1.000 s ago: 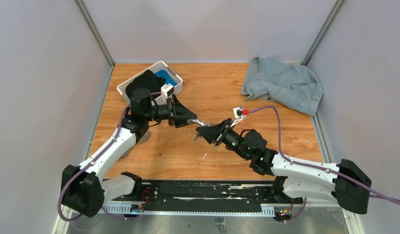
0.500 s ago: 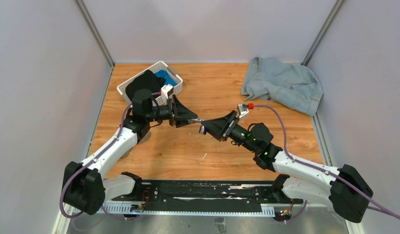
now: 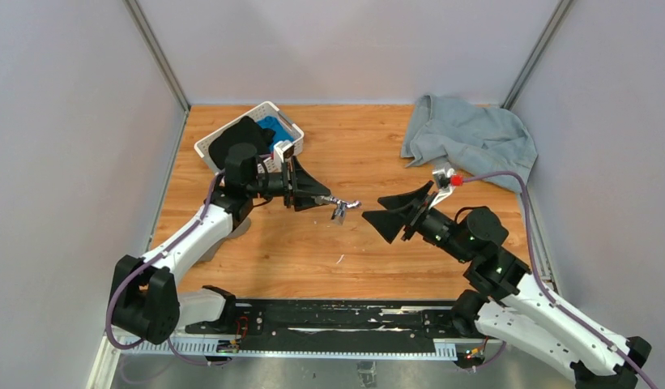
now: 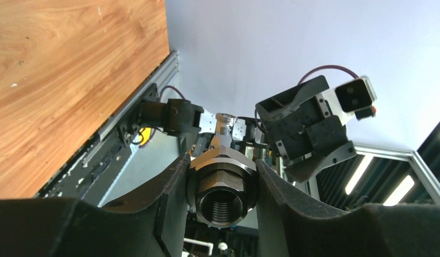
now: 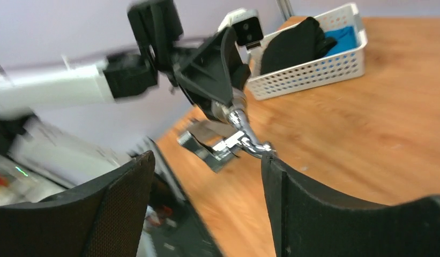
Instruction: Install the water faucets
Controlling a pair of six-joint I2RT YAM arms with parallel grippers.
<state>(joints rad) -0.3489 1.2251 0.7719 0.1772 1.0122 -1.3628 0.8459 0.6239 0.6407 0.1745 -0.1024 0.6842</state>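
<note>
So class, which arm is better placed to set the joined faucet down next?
Probably left. The left gripper is shut on the faucet, clamping its threaded fitting; the right gripper is open, empty and apart from it.

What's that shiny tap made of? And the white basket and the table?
The tap looks like polished metal: silver and mirror-bright, with glints. Its nut looks like duller grey metal, with threads cut inside. The basket is probably white plastic, going by its moulded grid of holes. The table shows orange wood grain; it may be laminate rather than solid wood.
</note>
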